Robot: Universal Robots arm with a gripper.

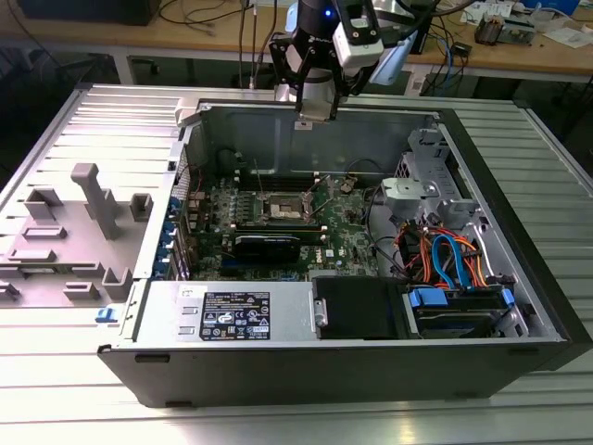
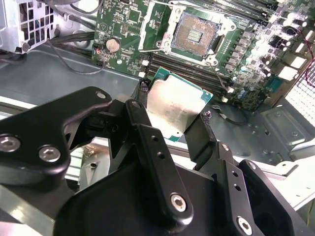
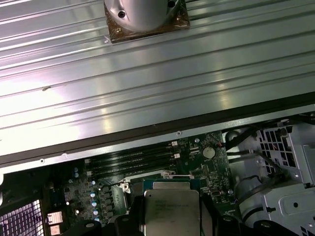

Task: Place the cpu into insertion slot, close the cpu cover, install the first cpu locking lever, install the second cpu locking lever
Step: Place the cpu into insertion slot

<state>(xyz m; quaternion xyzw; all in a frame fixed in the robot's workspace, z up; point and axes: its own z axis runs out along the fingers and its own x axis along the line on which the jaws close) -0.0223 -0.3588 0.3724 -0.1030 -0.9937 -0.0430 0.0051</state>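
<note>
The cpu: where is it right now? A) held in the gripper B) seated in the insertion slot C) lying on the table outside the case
A: in the second wrist view the gripper is shut on the cpu, and the insertion slot is bare.

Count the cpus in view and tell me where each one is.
1. The cpu is held in the gripper, over the open case; the insertion slot on the motherboard is empty. Hidden corners could hold more.

Open computer case [image 1: 324, 375] on ribbed metal desk [image 1: 74, 408]; grey fixture blocks [image 1: 93, 199] alongside, orange and blue cables [image 1: 445, 260] inside.
</note>
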